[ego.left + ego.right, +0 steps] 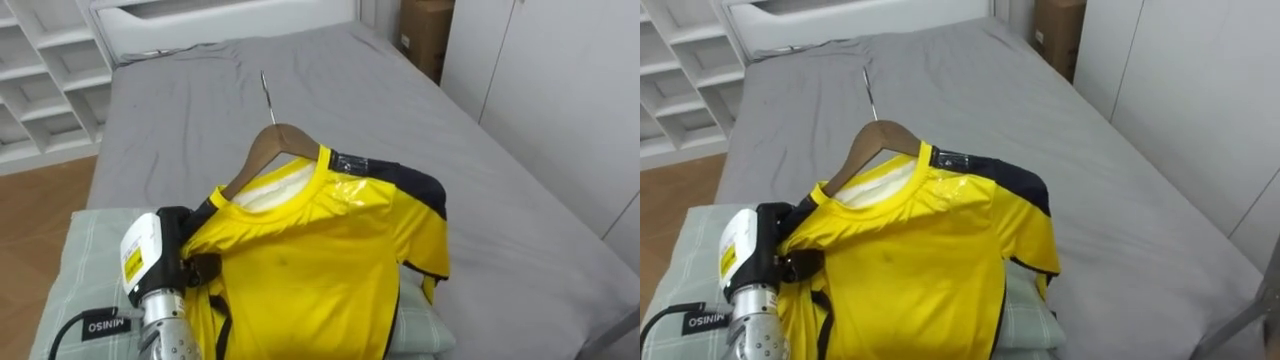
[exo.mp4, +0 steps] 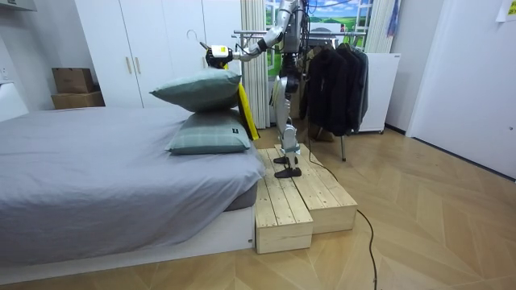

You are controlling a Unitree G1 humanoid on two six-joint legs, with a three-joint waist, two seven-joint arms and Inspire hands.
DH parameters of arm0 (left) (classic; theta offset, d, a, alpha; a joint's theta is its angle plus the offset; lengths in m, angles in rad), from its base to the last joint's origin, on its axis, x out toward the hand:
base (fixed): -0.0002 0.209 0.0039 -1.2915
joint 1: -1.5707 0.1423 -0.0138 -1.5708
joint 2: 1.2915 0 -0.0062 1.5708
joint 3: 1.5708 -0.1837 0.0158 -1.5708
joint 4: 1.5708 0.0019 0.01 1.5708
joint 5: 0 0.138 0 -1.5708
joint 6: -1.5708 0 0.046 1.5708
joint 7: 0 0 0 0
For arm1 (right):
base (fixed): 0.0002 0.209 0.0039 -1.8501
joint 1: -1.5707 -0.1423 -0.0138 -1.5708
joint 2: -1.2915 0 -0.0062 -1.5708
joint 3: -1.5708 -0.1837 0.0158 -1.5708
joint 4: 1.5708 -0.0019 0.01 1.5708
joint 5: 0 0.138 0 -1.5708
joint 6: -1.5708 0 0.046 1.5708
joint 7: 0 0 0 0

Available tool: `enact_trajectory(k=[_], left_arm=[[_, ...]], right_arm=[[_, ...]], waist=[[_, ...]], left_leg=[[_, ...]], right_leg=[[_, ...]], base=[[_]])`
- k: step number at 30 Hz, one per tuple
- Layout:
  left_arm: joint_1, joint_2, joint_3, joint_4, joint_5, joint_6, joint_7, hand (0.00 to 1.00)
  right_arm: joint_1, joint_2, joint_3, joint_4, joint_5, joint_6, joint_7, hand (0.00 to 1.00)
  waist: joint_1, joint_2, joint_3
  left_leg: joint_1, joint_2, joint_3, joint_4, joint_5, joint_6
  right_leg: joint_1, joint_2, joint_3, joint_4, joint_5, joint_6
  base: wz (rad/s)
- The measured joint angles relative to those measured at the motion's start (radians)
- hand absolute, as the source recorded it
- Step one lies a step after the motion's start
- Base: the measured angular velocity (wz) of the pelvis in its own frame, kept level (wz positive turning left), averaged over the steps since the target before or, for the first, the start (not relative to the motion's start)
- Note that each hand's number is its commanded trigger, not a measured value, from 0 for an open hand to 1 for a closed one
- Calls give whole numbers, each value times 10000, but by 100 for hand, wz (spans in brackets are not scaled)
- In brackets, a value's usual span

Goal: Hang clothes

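1. The left robot hand (image 1: 190,255) was pinched on the shirt (image 1: 310,270) at one shoulder. It held the shirt and its hanger (image 1: 275,140) up over the pillows (image 1: 90,250) at the bed's near end. I could not tell whether the fingers also caught the wood under the cloth.
2. If only cloth was caught, the hanger could twist or slide out through the neck on any quick swing.
3. The shirt sat unevenly, but each wooden arm ran into a shoulder, bare only within the collar. A jolt might still pull the shirt off one arm.
4. The hook (image 1: 266,95) pointed away from the robot, toward the bed's (image 1: 400,130) far end. Held by one end, the hanger would tend to tip, so the hook could miss or glance off a rail.
5. The shirt's lower part hung close to the pillows, though I could not tell if it touched them. Dragged sideways, it might catch on them.
6. The rack (image 2: 322,36) stood just behind the robot, with dark clothes (image 2: 330,80) bunched on one part of the rail and the other part free.
7. The robot stood on a wooden platform (image 2: 298,201) at the bed's near corner, and turning toward the rack risked a foot slipping off its edge.
8. The shelves (image 1: 40,80), wardrobe (image 1: 560,100) and box (image 1: 425,35) stood well apart and blocked nothing.
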Motion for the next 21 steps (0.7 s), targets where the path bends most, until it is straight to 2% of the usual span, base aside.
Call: enact_trajectory(k=[10,17,21], left_arm=[[0,0,0,-49,145,-5,0,100],[24,-6,3,-493,142,-6,0,100],[426,-8,7,-1219,168,-18,-1,100]], right_arm=[[35,2,-101,-13,-101,-3,-14,0],[151,7,-289,84,19,0,-83,0],[326,14,-316,80,-60,7,-222,0]], waist=[[-3,6,3],[4,13,7],[7,14,8]], left_leg=[[-15,-7,-60,-12,-2,0],[32,-19,-72,-76,-2,1],[176,-18,-53,-191,-2,0]], right_leg=[[1,1,-9,-14,-1,1],[101,5,-17,-155,0,1],[191,14,-15,-161,-2,2]], base=[[0],[0],[0]])
